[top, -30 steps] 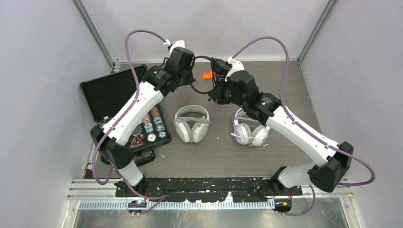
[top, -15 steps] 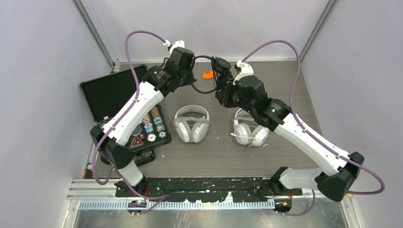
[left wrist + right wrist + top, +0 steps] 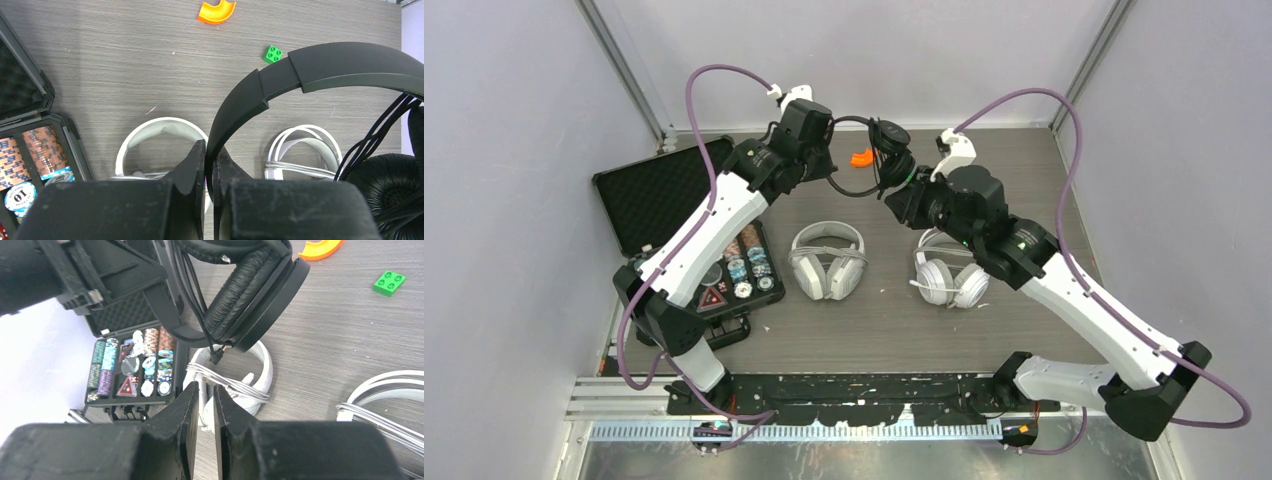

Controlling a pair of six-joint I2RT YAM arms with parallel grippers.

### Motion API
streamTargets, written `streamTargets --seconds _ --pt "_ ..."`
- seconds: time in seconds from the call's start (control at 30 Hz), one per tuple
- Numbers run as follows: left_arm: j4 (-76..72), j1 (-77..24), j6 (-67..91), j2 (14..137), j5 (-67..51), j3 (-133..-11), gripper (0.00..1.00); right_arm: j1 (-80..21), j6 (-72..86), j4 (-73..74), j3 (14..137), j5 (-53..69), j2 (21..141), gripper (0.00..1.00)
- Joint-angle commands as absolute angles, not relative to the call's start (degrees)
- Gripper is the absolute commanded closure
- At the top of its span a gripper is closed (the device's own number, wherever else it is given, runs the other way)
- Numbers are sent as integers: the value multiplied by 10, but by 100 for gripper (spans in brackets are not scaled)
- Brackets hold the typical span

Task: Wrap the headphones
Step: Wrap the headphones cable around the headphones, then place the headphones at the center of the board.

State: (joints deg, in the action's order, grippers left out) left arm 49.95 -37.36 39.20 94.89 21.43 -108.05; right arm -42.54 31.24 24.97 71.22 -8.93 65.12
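Observation:
My left gripper (image 3: 828,170) (image 3: 210,148) is shut on the headband of the black headphones (image 3: 886,148) (image 3: 325,65) and holds them in the air above the back of the table. Their black cable runs in several strands by the padded earcups (image 3: 250,295), and its plug (image 3: 216,359) hangs loose below. My right gripper (image 3: 896,202) (image 3: 206,388) is just right of and below the earcups, apart from them, with its jaws a narrow gap apart and nothing between. A pale grey headset (image 3: 827,262) and a white headset (image 3: 951,276) lie on the table with white cables across them.
An open black case (image 3: 674,190) with poker chips lies at the left. An orange curved piece (image 3: 860,158) and a small green brick (image 3: 272,53) lie at the back of the table under the held headphones. Grey walls close in the sides.
My right gripper has drawn back from the black headphones, moving right and up. The left gripper and the headphones have stayed in place.

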Motion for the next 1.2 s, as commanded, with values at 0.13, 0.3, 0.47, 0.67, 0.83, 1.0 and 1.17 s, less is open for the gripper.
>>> streamTargets --seconds 0.13,0.3,0.47,0.67,0.83,1.0,1.17 --pt "461 -370 413 922 221 -1087 100 -429 311 210 724 -109 615 72" --pt "463 -369 412 925 220 -1089 100 -428 307 208 757 -119 649 73" --pt "467 -370 412 930 223 -1092 100 -429 319 212 769 -120 674 73" --pt "471 -369 415 938 222 -1101 100 -434 338 216 761 -126 687 74" --pt "470 -369 420 941 215 -1106 100 -438 338 206 754 -141 694 76" --pt "470 -370 427 941 209 -1103 100 -437 336 196 744 -156 706 79" --pt "469 -370 434 941 207 -1102 100 -438 336 180 726 -167 709 87"
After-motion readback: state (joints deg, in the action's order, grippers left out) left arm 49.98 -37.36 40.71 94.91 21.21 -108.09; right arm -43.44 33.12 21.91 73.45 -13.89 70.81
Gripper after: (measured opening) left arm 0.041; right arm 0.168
